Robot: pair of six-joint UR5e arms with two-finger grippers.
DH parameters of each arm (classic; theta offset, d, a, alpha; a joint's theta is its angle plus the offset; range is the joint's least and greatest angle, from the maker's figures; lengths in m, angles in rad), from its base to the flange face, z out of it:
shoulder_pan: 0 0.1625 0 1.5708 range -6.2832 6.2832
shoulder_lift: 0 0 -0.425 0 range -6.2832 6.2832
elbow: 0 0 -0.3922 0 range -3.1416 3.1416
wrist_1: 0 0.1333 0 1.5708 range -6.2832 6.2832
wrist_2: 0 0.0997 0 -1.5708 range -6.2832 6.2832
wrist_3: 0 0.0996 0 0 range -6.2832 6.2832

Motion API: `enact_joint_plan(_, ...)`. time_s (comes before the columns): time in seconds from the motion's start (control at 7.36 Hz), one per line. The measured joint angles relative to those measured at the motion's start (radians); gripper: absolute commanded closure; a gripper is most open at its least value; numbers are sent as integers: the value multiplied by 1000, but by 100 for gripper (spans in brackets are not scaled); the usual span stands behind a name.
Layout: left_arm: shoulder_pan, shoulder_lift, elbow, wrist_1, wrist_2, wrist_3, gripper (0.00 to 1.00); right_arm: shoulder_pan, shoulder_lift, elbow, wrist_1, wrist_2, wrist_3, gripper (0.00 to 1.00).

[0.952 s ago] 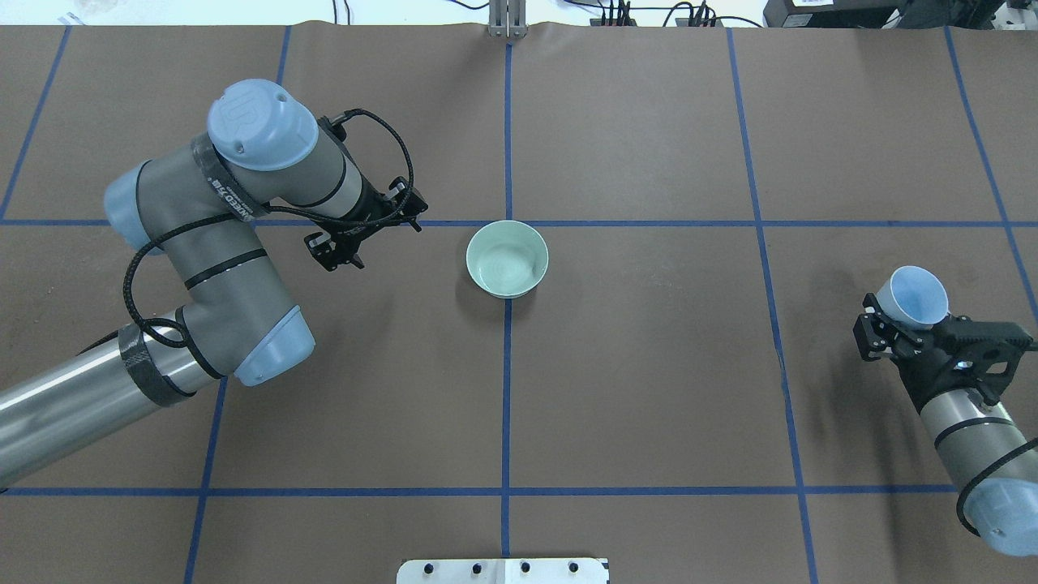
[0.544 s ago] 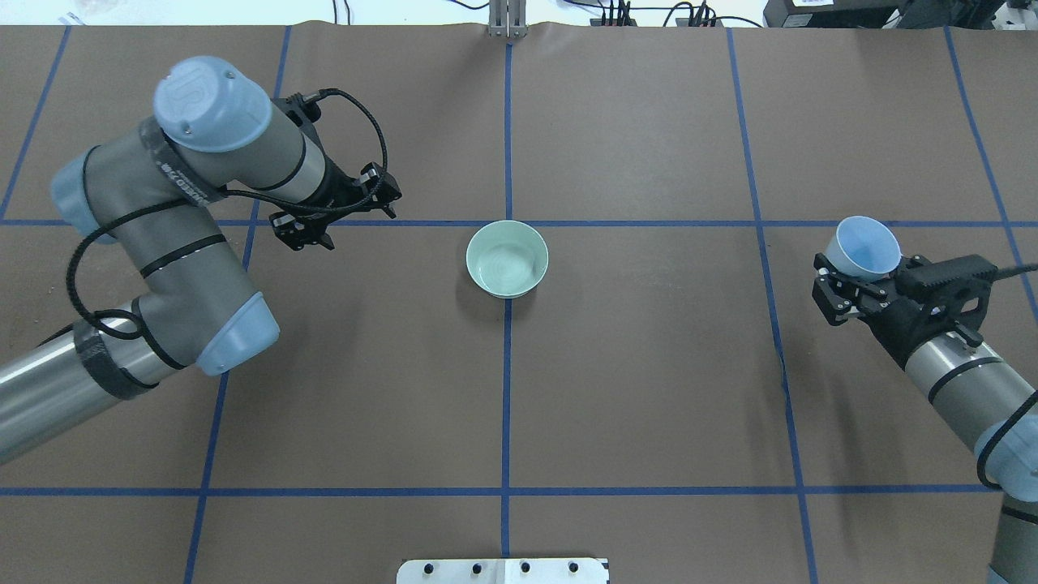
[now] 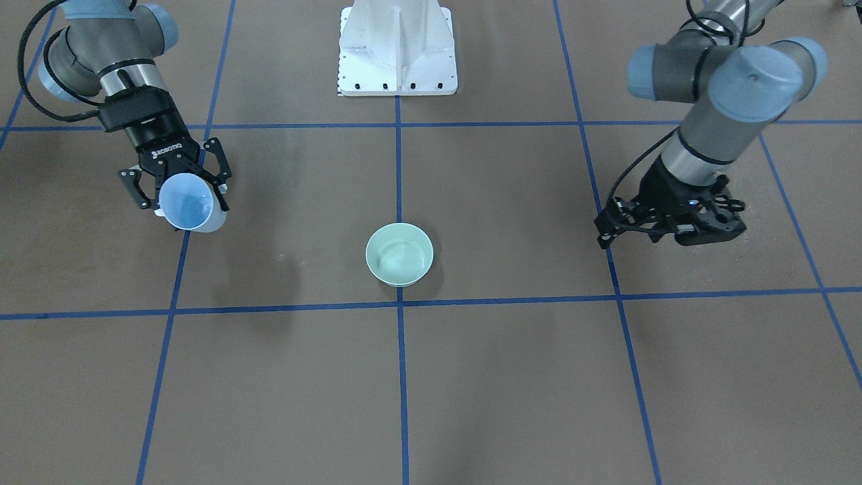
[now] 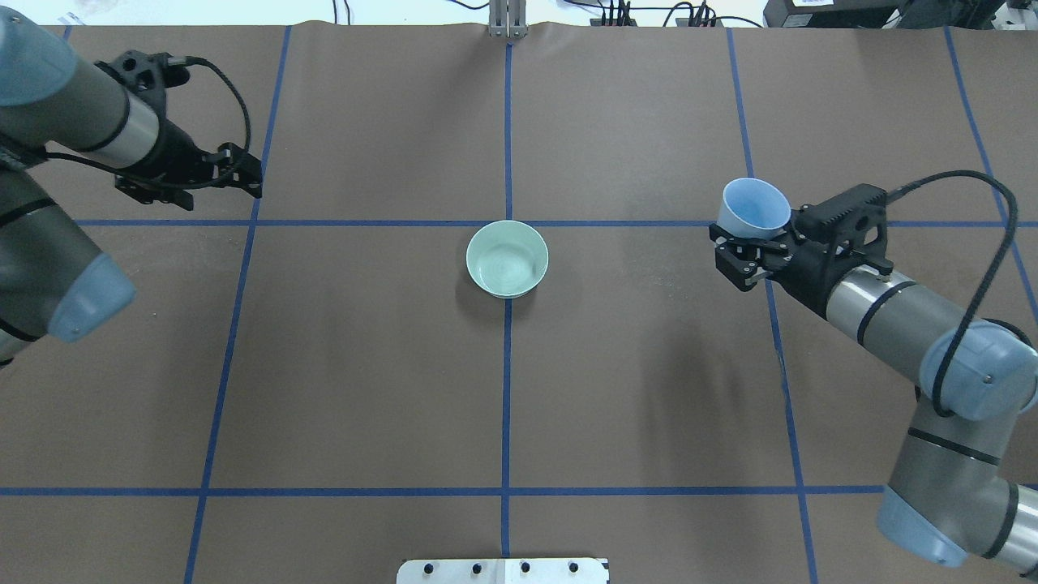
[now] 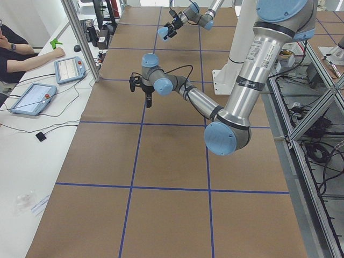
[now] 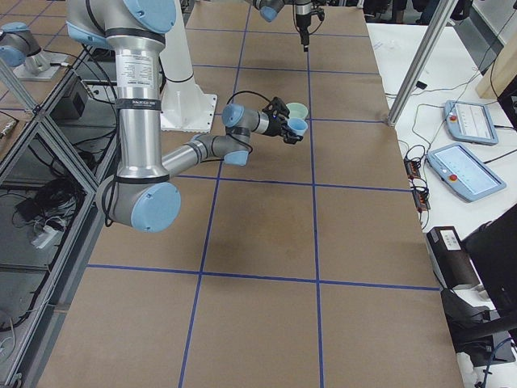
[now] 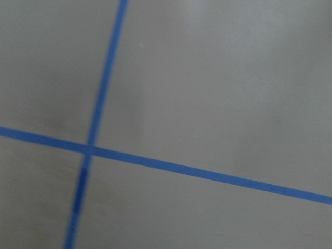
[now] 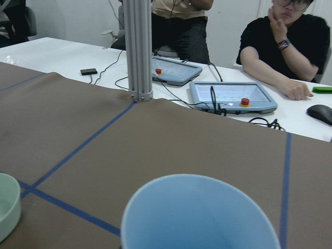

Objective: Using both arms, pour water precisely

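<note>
A pale green bowl (image 4: pixel 507 259) stands at the table's centre and shows in the front-facing view (image 3: pixel 399 254). Faint rings show inside it; I cannot tell whether they are water. My right gripper (image 4: pixel 750 247) is shut on a light blue cup (image 4: pixel 756 207), held tilted above the table to the right of the bowl. The cup fills the bottom of the right wrist view (image 8: pixel 199 212), with the bowl (image 8: pixel 6 207) at the left edge. No water shows in the cup. My left gripper (image 4: pixel 247 177) is open and empty, far left of the bowl.
The brown table cover carries a grid of blue tape lines (image 4: pixel 507 405). The white robot base (image 3: pixel 397 47) is on the robot's side. An aluminium post (image 8: pixel 137 52) stands at the far edge, with operators and control tablets (image 8: pixel 228 96) behind it.
My left arm has drawn back to the left, away from the bowl. My right arm has carried the blue cup forward and left, nearer the bowl.
</note>
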Motion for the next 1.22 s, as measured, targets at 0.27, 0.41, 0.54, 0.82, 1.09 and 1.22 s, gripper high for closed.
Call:
enact_joint_plan(0.27, -103, 52, 8, 3, -40, 177, 0, -15, 183, -21, -204, 89, -60, 100)
enact_joint_plan(0.41, -124, 61, 21, 4, -45, 212, 0, -31, 276, -52, -274, 94, -93, 100)
enact_joint_plan(0.54, -131, 64, 33, 4, -47, 225, 0, -42, 327, -71, -303, 87, -107, 100)
enact_joint_plan(0.82, -133, 65, 50, 3, -47, 231, 0, -51, 372, -90, -314, 82, -117, 100)
enact_joint_plan(1.09, -134, 65, 63, 1, -46, 232, 0, -54, 397, -101, -315, 82, -115, 100)
enact_joint_plan(1.22, -134, 63, 69, 0, -46, 232, 0, -56, 401, -101, -316, 81, -114, 100)
